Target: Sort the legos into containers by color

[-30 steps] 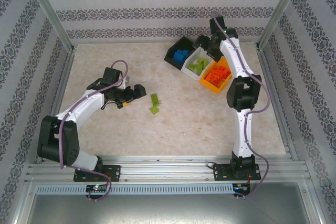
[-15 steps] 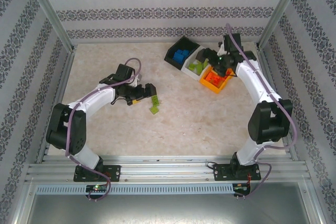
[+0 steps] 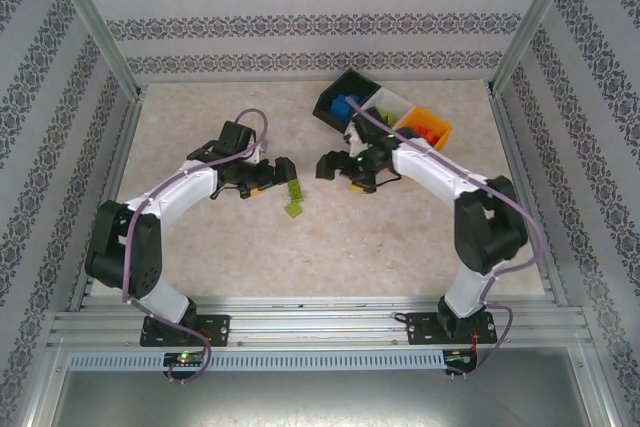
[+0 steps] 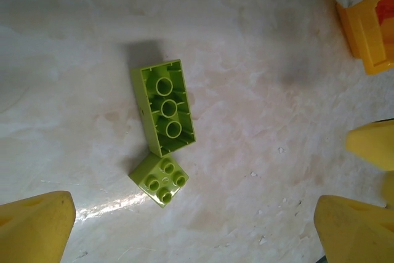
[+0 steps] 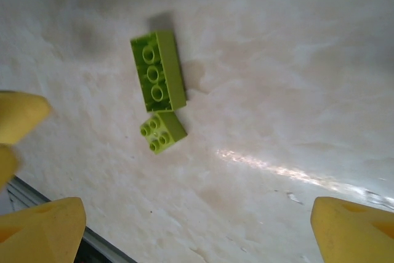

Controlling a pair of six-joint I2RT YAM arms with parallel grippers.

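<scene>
Left gripper hangs low over the table, jaws spread wide with nothing between them; its yellow fingertips sit in the bottom corners of the left wrist view. The left arm rises from its base, folds back near the table's left edge, then reaches forward and to the right with the wrist tipped down. Right gripper faces it from the other side, also wide open and empty. The right arm bends sharply at the elbow and stretches left in front of the containers.

2 lime green legos lie on the table between the 2 grippers, nearer the left one. One is a long brick turned hollow side up. The other is a small square brick, studs up, its corner touching the long brick's end.

Of the 3 joined containers at the back, the black bin holds blue bricks. The white bin is partly hidden by the right arm, and the orange bin holds orange bricks.
</scene>
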